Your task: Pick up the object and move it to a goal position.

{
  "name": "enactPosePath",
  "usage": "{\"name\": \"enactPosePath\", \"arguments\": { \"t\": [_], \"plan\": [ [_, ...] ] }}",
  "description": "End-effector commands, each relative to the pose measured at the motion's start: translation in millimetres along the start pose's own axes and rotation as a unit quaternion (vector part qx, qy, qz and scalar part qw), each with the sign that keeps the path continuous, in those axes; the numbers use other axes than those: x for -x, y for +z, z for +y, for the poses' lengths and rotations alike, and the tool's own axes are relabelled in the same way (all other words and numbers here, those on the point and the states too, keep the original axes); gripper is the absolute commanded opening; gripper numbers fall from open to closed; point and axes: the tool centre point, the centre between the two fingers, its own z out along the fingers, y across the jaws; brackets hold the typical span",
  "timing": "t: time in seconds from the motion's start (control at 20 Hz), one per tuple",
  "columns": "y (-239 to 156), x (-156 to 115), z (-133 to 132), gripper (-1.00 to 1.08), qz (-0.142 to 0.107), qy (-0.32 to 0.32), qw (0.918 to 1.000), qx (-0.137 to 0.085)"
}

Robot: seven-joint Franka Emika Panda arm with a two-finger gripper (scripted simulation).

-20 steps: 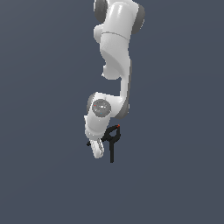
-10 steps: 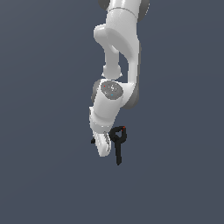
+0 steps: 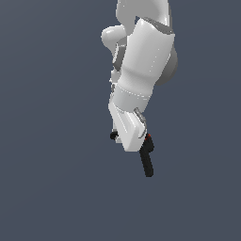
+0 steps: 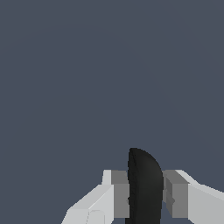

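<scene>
Between pads, hand [image 4: 145,199] grips black clamp [image 3: 148,161]; long axis near vertical, one handle pointing down.

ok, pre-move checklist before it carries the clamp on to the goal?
1. Gripper shut on the black clamp: ok, a finger pad presses each side in the wrist view.
2. Clamp off any surface: ok, it hangs below the hand in the exterior view.
3. Clamp centred between the pads: ok.
4. Grip firm enough against slip: cannot tell.
5. Goal position in view: not ok, no marker shows in either view.
6. Path free of obstacles: cannot tell, only plain background shows.
</scene>
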Motion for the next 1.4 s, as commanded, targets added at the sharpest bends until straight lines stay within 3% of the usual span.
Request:
{"name": "enactPosePath", "arguments": {
  "t": [0.0,0.35,0.65,0.9,1.35],
  "plan": [
    [-47.0,-1.2,-16.4,-1.0,0.011,0.016,0.9996,-0.023],
    [-152.6,0.2,-46.0,-1.0,0.039,0.049,0.9956,-0.07],
    [-213.6,3.8,-59.1,-1.0,0.055,0.066,0.9916,-0.097],
    [-239.6,6.6,-64.3,-1.0,0.062,0.072,0.9896,-0.108],
    [-248.6,9.6,-63.0,-1.0,0.062,0.072,0.9897,-0.108]
  ]
}}
